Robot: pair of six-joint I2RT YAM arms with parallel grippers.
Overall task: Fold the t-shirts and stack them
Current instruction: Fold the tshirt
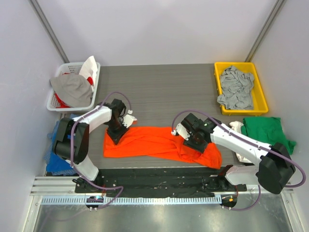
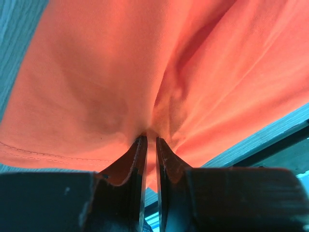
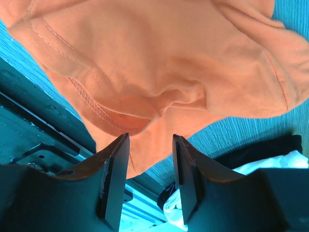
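A bright orange t-shirt (image 1: 154, 142) lies spread across the near part of the grey table (image 1: 159, 92). My left gripper (image 1: 117, 137) sits on its left end and is nearly shut, not holding the orange cloth (image 2: 96, 87). My right gripper (image 1: 195, 144) is open just above the shirt's right part; rumpled orange cloth and a stitched hem (image 3: 159, 72) lie beyond its fingertips, not held. A green t-shirt (image 1: 265, 131) lies at the right. A light grey t-shirt (image 1: 235, 87) is in the yellow bin (image 1: 258, 110).
A white basket (image 1: 55, 105) at the back left holds grey, white and red cloth. Blue cloth (image 1: 54, 155) lies beside the left arm's base. A white cloth (image 1: 236, 126) lies by the green shirt. A black strip and metal rail (image 1: 159, 181) run along the near edge.
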